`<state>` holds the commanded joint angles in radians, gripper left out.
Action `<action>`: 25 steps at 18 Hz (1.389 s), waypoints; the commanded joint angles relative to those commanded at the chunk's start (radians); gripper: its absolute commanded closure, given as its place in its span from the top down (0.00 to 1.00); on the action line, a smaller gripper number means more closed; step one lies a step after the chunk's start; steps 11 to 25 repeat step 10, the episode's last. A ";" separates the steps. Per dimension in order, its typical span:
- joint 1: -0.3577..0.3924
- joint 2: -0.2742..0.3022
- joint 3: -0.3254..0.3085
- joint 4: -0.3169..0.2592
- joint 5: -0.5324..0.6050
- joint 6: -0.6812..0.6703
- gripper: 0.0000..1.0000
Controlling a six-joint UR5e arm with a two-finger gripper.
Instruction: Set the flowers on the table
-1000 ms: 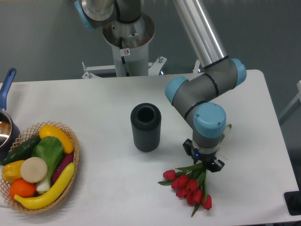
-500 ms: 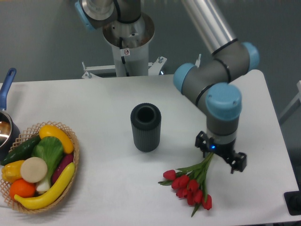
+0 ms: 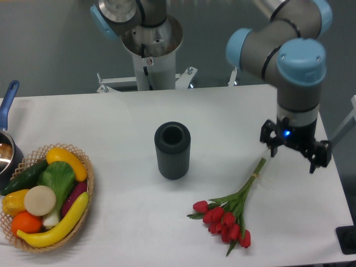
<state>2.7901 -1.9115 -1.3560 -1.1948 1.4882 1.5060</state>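
Observation:
The flowers (image 3: 225,218), a bunch of red tulips with green leaves and long green stems, lie flat on the white table (image 3: 111,122) at the front right, stems pointing up and right. My gripper (image 3: 295,151) hangs above the table to the right of the stem ends, open, with nothing between its fingers and clear of the flowers.
A dark ribbed cylindrical vase (image 3: 172,150) stands upright mid-table, left of the flowers. A wicker basket (image 3: 47,197) of vegetables sits at the front left, with a blue-handled pot (image 3: 6,139) at the left edge. The table's right edge is close to the gripper.
The gripper has let go of the stems and moved up and to the right, away from the flowers, which stay lying on the table.

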 joint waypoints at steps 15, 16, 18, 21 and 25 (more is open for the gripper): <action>0.140 0.094 -0.075 -0.078 -0.106 0.260 1.00; 0.140 0.094 -0.075 -0.078 -0.106 0.260 1.00; 0.140 0.094 -0.075 -0.078 -0.106 0.260 1.00; 0.140 0.094 -0.075 -0.078 -0.106 0.260 1.00; 0.140 0.094 -0.075 -0.078 -0.106 0.260 1.00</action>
